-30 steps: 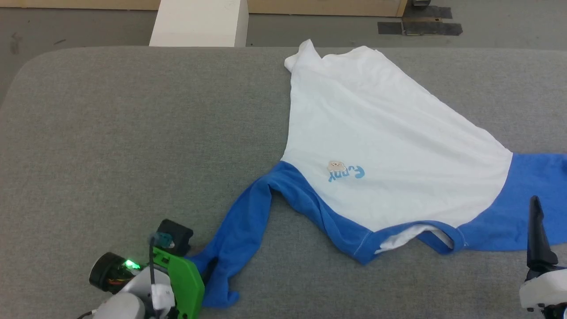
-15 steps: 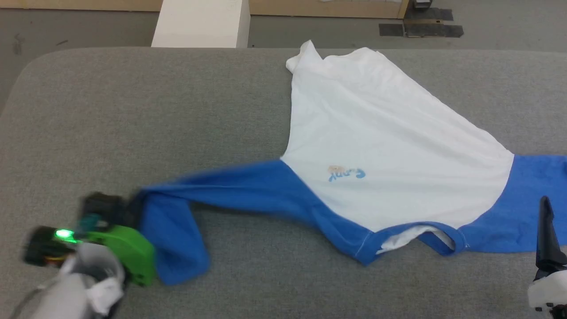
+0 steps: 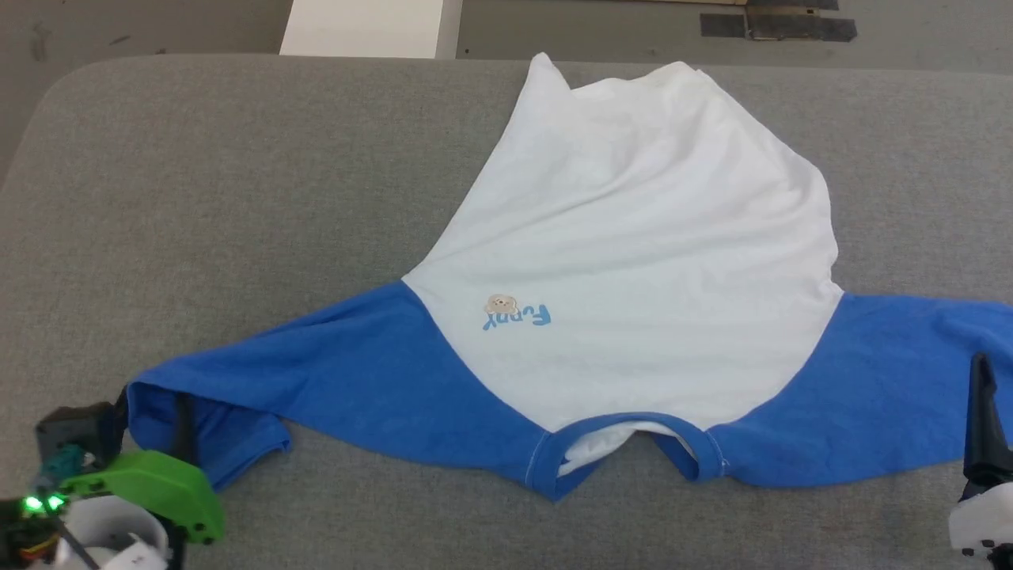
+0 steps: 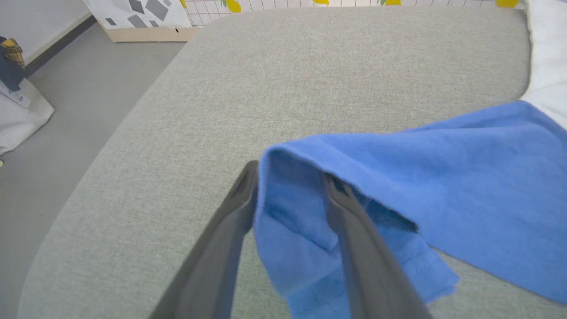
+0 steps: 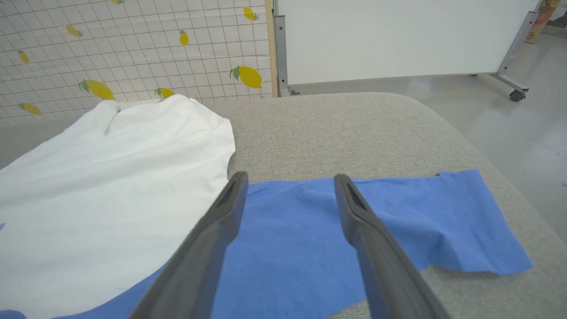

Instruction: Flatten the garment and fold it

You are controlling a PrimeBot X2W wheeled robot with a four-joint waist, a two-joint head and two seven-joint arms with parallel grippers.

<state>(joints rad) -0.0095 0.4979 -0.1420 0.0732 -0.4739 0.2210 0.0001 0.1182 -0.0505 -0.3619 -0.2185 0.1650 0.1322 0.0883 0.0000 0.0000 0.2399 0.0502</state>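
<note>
The garment lies spread on the grey table, white body toward the far edge, blue neckline toward me, and both blue sleeves stretched out sideways. My left gripper is at the end of the left sleeve. In the left wrist view its jaws stand apart, and the folded sleeve cuff lies loosely between and over the fingers. My right gripper stands open at the lower right, just above the right sleeve. In the right wrist view nothing is pinched between its fingers.
The grey padded table has rounded corners, with bare cloth surface to the left of the shirt. A white box stands on the floor behind the table. A white panel on casters and a lemon-patterned wall stand beyond it.
My left gripper dragged the left sleeve out to the left, straightening it, and the shirt body slid left with it. Its jaws have since parted. The right gripper stayed where it was.
</note>
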